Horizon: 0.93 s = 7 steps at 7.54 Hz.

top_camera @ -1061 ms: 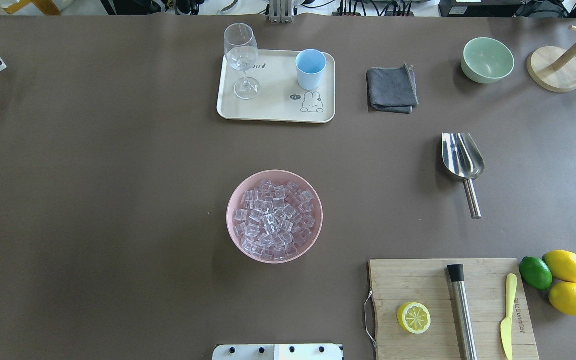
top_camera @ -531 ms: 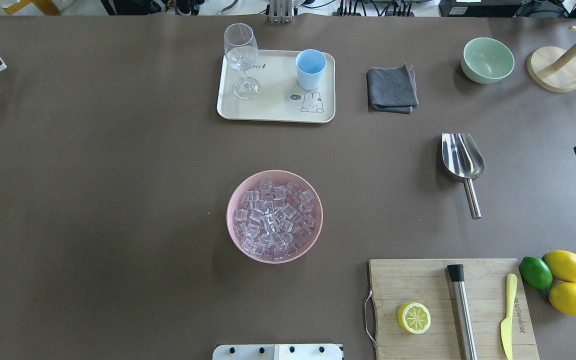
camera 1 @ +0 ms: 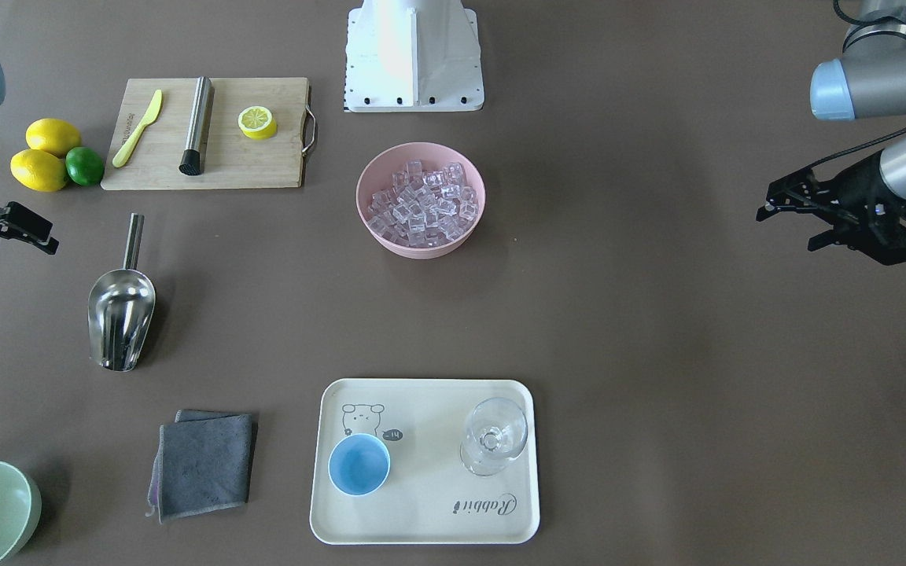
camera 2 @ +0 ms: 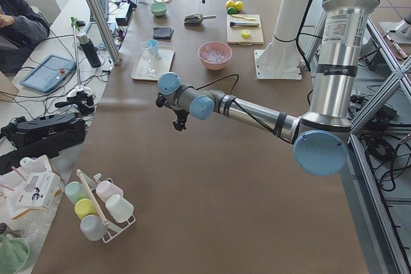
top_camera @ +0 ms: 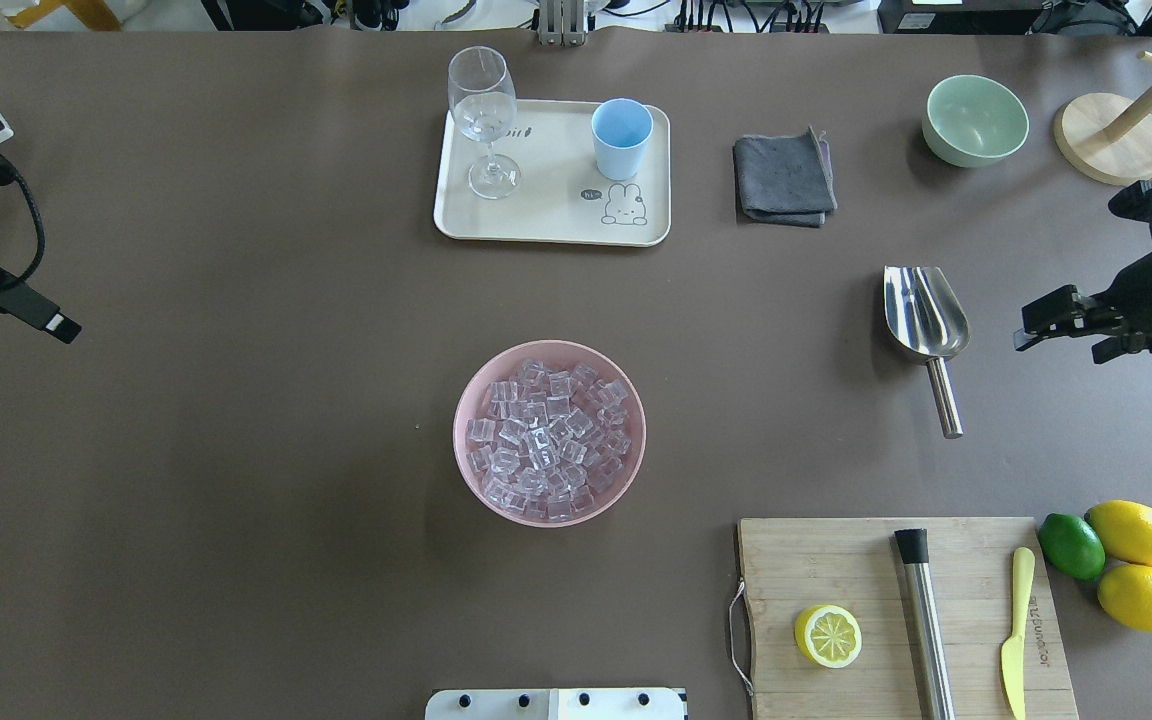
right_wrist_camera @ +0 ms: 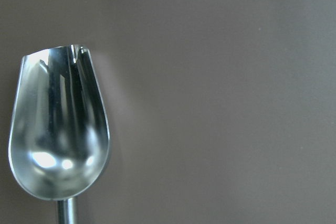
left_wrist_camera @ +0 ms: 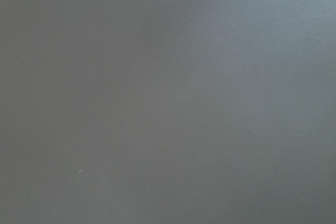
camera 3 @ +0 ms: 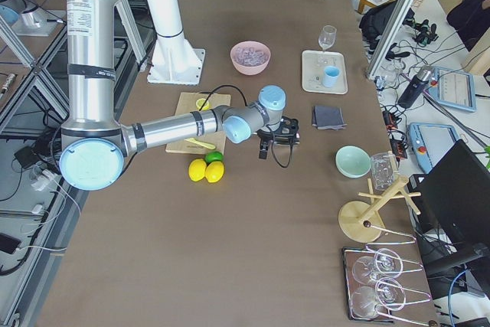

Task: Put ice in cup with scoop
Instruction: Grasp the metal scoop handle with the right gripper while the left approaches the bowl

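Scoop [top_camera: 924,318], shiny stainless steel, deep trough, short tubular handle: flat on brown table [top_camera: 236,450], ungrasped, near right gripper [top_camera: 1031,328], jaws apart and empty; left gripper [camera 1: 785,228] likewise spread, well apart. Ice [top_camera: 546,440], small clear cubes, heaped in pink bowl [top_camera: 457,432]; small light-blue cup [top_camera: 622,138] on cream tray [top_camera: 551,215]. Likely risks: slick round handle rolling from a pinch; cubes missing the narrow cup.

Ice [top_camera: 548,440], upright cup [top_camera: 622,138], empty scoop [top_camera: 924,325], apart
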### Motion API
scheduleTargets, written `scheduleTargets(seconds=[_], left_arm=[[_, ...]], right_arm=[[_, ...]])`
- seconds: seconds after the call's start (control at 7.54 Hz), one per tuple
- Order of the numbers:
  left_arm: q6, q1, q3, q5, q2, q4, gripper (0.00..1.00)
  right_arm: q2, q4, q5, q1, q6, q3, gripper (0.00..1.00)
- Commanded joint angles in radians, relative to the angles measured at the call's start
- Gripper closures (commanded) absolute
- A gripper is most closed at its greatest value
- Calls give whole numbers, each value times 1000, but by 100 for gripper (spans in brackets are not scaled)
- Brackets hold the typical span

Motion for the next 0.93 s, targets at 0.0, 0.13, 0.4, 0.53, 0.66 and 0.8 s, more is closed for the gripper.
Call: scheduleTargets(seconds=[0.0,0.13,0.4,0.53,0.66,0.8], left_arm=[[-13,108,23,2,-17,-169,2],[-13,134,22,-2,-41,-167,2],[-13,206,20,7,-113,-170,2],[-13,243,19,5,-136,-175,2],[-7,278,5,7,-147,-201,2],[-7,319,6,37,-150,-274,2]], right_arm=[[49,17,-22,-128,83,22,0],[50,17,-33,-150,84,22,0],[59,6,-87,-217,83,13,0],[70,-3,-91,-226,83,0,0],[98,-24,-93,-234,83,-20,0],[121,-52,-93,-237,83,-29,1]])
